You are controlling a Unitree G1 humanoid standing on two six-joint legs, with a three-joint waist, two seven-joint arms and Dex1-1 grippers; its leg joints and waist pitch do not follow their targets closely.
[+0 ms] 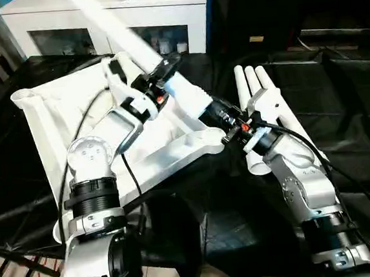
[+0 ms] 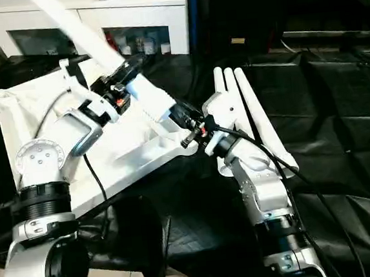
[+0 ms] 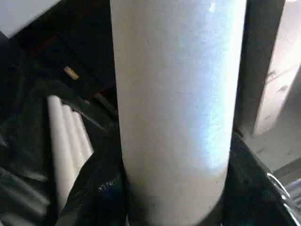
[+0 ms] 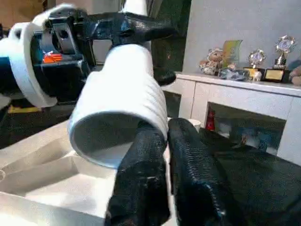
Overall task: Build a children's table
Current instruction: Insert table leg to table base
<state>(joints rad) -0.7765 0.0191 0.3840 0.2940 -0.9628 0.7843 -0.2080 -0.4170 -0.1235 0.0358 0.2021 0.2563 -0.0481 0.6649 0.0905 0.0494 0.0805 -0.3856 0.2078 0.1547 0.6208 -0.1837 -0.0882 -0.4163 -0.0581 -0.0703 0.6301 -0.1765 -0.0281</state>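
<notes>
The white tabletop [image 1: 53, 117] lies underside up and tilted on black cloth, with a rounded corner socket [image 1: 23, 97] at its far left. One long white leg [image 1: 116, 29] slants over it from the upper left down to a ribbed open end [image 4: 120, 99]. My left gripper [image 1: 164, 68] is shut around this leg partway along; the leg's tube [image 3: 174, 108] shows close up in the left wrist view. My right gripper [image 4: 164, 136] is at the leg's open end, shut, its black fingers [image 4: 141, 179] pinching the rim. Three more legs [image 1: 257, 87] lie side by side under my right forearm.
A white cabinet [image 1: 161, 14] with glass doors stands behind the tabletop, with trophies and small toys on top [image 4: 256, 61]. Black cloth [image 1: 337, 99] covers the work surface to the right. A black metal frame [image 1: 21, 269] shows at the lower left.
</notes>
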